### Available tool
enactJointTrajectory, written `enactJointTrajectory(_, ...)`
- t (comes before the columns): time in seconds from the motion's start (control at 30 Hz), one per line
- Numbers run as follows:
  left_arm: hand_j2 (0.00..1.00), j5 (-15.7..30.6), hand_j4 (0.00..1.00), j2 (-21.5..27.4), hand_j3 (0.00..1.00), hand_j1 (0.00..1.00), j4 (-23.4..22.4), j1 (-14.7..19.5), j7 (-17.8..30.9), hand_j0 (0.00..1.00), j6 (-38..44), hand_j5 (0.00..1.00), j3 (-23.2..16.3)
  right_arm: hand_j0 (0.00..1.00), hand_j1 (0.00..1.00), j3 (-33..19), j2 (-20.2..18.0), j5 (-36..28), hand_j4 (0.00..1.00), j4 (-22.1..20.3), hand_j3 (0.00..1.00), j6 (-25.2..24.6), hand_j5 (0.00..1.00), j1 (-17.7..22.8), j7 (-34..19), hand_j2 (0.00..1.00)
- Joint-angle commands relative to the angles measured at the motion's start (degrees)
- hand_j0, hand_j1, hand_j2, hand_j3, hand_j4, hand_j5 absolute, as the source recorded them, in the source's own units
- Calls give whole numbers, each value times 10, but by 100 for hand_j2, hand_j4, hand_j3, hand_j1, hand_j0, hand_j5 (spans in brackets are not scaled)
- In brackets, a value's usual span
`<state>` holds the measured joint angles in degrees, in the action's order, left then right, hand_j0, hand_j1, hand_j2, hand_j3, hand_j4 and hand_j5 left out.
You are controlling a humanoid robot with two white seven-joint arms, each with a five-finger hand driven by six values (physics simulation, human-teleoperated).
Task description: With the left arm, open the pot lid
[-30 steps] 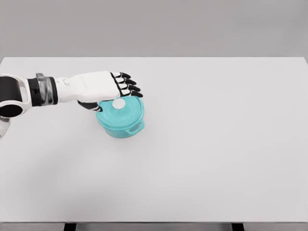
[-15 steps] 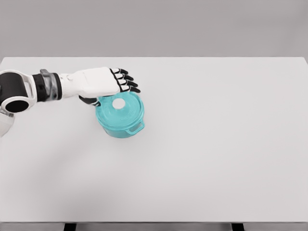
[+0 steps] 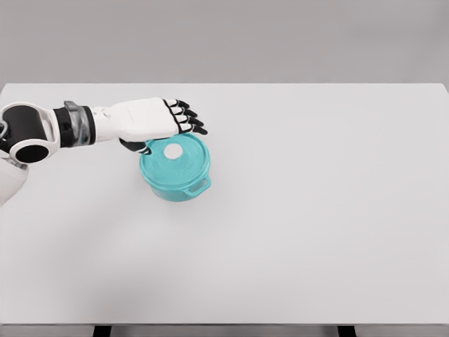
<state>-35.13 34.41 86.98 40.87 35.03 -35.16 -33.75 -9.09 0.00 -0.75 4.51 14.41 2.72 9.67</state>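
Pot (image 3: 175, 175), teal, is seen left of centre on the white worktop (image 3: 316, 232), its lid (image 3: 174, 157) seated and the white knob (image 3: 172, 150) exposed. Left hand (image 3: 151, 121) is held at the rear rim, fingers (image 3: 188, 118) loosely curled, nothing gripped. If the hand is closed beside the knob, the lid may be missed or the pot shoved sideways.

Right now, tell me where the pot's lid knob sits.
In the head view the white knob sits at the centre of the lid on the teal pot, left of the table's middle, just below the left hand.
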Motion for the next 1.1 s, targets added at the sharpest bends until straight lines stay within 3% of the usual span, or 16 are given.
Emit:
enactJointTrajectory(0.0, 99, 7, 99, 1, 99, 99, 1, 0, 0, 99, 2, 99, 2, 100, 100, 0, 0, 0, 100, 0, 100, 0, 100, 0, 0, 100)
enactJointTrajectory(0.3, 100, 42, 100, 25, 100, 100, 50, -5, 0, 100, 2, 100, -3, 100, 100, 0, 0, 0, 100, 0, 100, 0, 100, 0, 0, 100)
enactJointTrajectory(0.7, 98, 35, 98, 30, 98, 98, 48, -10, 0, 98, 2, 98, -7, 100, 100, 0, 0, 0, 100, 1, 100, 0, 100, 0, 0, 100)
enactJointTrajectory(1.07, 84, 30, 84, 29, 84, 84, 38, -9, 0, 84, 2, 84, -13, 100, 100, 0, 0, 0, 100, 0, 100, 0, 100, 0, 0, 100)
